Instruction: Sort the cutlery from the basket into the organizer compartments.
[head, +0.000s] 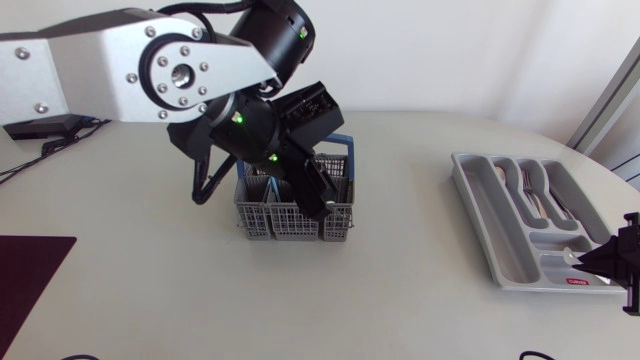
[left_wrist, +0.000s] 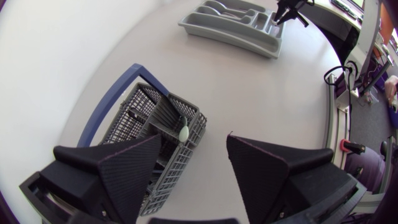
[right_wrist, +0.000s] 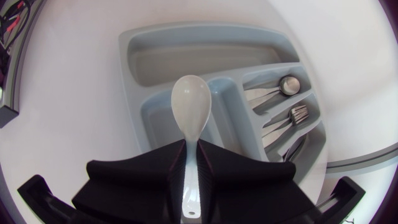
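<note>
Spoon (right_wrist: 191, 112), white, is gripped by its handle in the right jaws. The bowl pokes out ahead over the organizer (right_wrist: 134, 68), roughly above the rib between the long compartment and the shorter one. Beside it, the slots hold a metal spoon (right_wrist: 287, 84), forks (right_wrist: 298, 114) and maybe knives.

My read is that the step in hand is the placement. Tips:
- Go lower before release so it doesn't bounce off a divider.
- Get the bowl fully inside one compartment, not straddling the rib.
- The handle sits deep in the jaws, so open wide and lift straight out.
- I can't tell which compartment is meant; the metal-spoon slot would need a wrist turn.

Left jaws are wide open and empty, just above the basket (left_wrist: 155, 118) on the tabletop (head: 150, 290), where one pale piece (left_wrist: 184, 132) stands.
</note>
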